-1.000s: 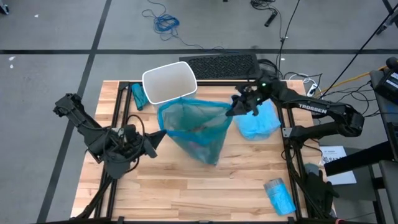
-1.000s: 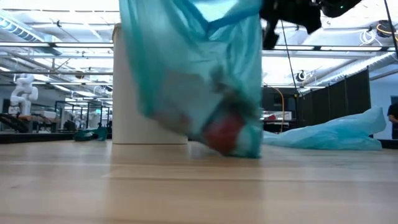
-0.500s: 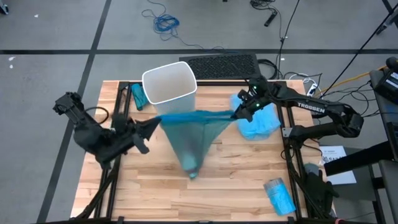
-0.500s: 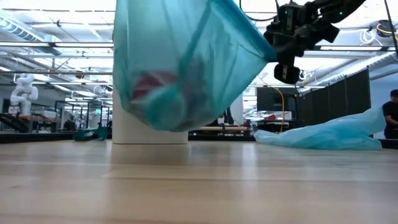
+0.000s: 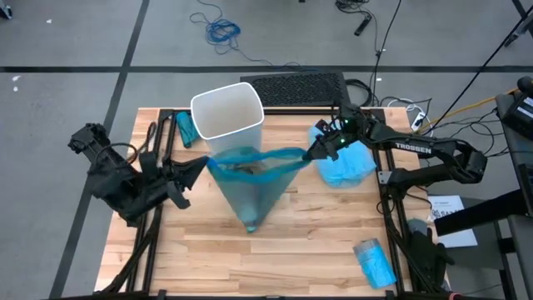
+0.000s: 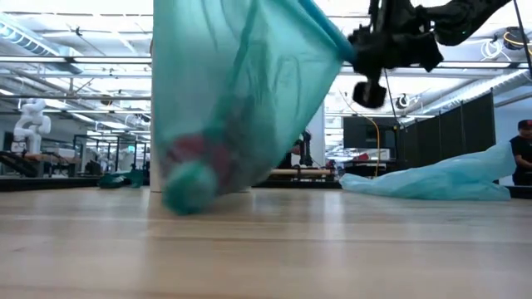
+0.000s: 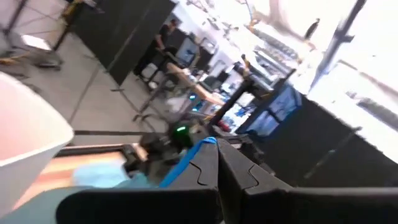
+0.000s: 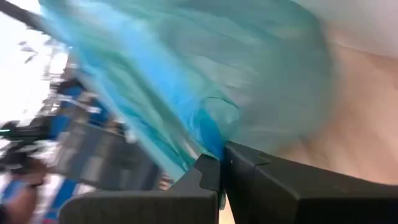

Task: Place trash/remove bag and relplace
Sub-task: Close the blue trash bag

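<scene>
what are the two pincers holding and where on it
Both hold the blue bag by its rim: the left pincer pinches the left edge, the right pincer the right, stretching the mouth between them. The trash hangs inside.

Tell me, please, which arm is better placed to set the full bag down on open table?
Probably the left. Both claws are shut on the teal bag's rim, left claw and right claw. Bare wood lies on the left claw's side; the right claw's side holds a crumpled blue bag.

The bag [image 5: 250, 183] hangs between the left gripper [image 5: 202, 164] and right gripper [image 5: 314, 152], before the bin [image 5: 226, 109]
</scene>
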Controlling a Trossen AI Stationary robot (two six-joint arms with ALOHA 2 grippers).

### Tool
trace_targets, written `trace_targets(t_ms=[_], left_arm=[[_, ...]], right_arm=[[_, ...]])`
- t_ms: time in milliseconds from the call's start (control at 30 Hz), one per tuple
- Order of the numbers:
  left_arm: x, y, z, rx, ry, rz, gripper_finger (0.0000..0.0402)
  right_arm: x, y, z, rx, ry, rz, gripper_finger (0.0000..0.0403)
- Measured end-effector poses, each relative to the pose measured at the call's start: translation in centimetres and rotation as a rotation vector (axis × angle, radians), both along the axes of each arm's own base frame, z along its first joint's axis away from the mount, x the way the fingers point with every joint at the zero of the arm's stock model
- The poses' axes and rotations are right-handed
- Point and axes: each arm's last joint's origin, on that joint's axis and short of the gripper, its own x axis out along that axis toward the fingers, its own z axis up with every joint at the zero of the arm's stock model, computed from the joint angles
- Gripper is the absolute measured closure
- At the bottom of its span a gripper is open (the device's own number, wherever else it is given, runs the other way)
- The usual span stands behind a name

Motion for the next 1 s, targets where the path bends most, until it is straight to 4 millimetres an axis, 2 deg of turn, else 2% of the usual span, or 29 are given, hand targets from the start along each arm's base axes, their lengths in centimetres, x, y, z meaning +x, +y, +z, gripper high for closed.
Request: trace_targets(t_ms=[167, 300, 400, 633, 833, 1000], left_arm=[[0.5, -0.4, -1.8, -0.035, 0.064, 0.037, 0.0401], [2.0, 0.2, -3.4, -0.083, 0.062, -0.005, 0.0401], [4.1, 1.4, -4.8, -0.127, 0.085, -0.040, 0.0401], [10.4, 4.9, -7.6, -0.149, 0.148, -0.205, 0.0401], [12.6, 6.3, -9.1, -0.162, 0.191, -0.254, 0.0401], [13.6, 6.8, -8.8, -0.145, 0.122, -0.304, 0.0401]], right_arm=[[0.7, 0.4, 2.8, 0.037, -0.202, 0.035, 0.0403], [0.9, 1.0, 4.4, 0.072, -0.306, 0.065, 0.0403], [1.2, 1.8, 4.6, 0.097, -0.311, 0.092, 0.0403], [2.1, 4.0, 4.6, 0.103, -0.313, 0.156, 0.0403], [2.2, 4.4, 4.9, 0.112, -0.331, 0.174, 0.0403], [2.1, 4.5, 5.8, 0.094, -0.418, 0.134, 0.0399]])
